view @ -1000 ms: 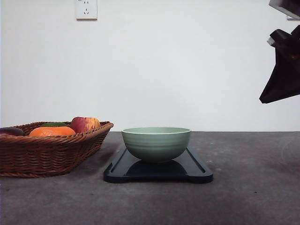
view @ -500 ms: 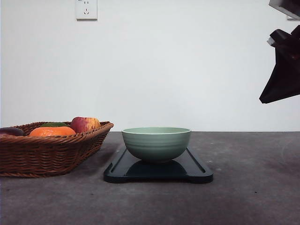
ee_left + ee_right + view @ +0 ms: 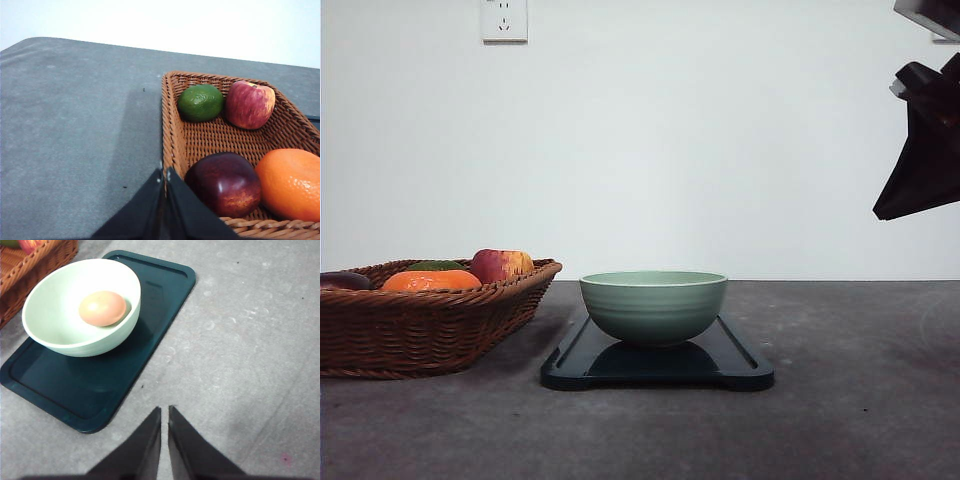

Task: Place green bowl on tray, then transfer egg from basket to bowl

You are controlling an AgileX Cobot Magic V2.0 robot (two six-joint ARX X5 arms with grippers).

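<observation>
The pale green bowl [image 3: 653, 306] stands on the dark tray [image 3: 740, 362] at the table's middle. In the right wrist view a tan egg [image 3: 102, 308] lies inside the green bowl [image 3: 65, 335], which sits on the tray [image 3: 160, 295]. The wicker basket [image 3: 410, 325] is at the left, its weave [image 3: 220, 137] holding fruit. My right gripper [image 3: 164, 412] hangs shut and empty above bare table beside the tray; its dark body [image 3: 925, 160] shows high at the right. My left gripper [image 3: 164, 176] is shut and empty, just over the basket's near rim.
In the basket lie a green lime [image 3: 200, 102], a red apple [image 3: 249, 104], a dark red fruit [image 3: 225, 183] and an orange [image 3: 291, 184]. A wall socket [image 3: 504, 19] is on the white wall behind. Bare grey table stretches right of the tray.
</observation>
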